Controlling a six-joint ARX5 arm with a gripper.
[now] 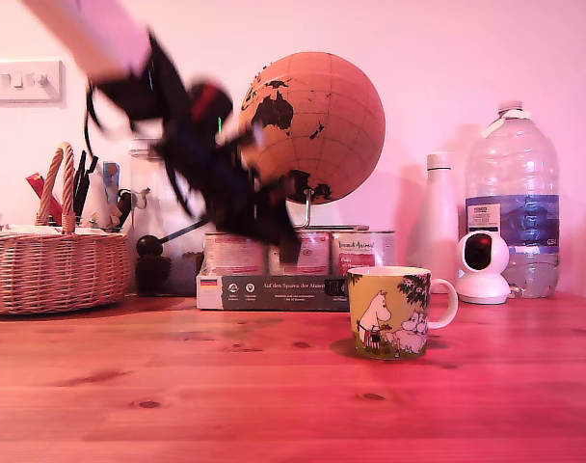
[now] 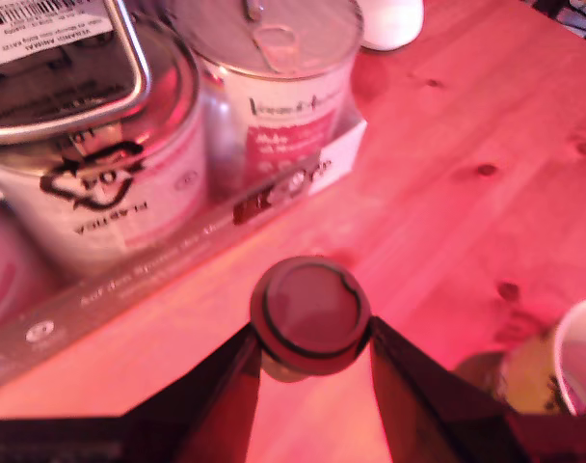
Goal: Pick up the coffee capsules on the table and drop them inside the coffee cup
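While airborne, gripper (image 2: 310,349) clamps capsule (image 2: 310,313) (dark brown), beside tins (image 2: 274,116)

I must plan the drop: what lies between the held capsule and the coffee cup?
Only bare table, as the wrist view shows; the capsule sits in the jaws, the cup at the frame's edge.

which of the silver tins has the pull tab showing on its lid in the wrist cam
The tin with the pink label, at the open end of the cardboard tray. Its ring-pull lid is uncovered; the neighbouring tin has the globe's metal stand resting on top.

tins (image 1: 298,253) behind — coffee cup (image 1: 390,313)
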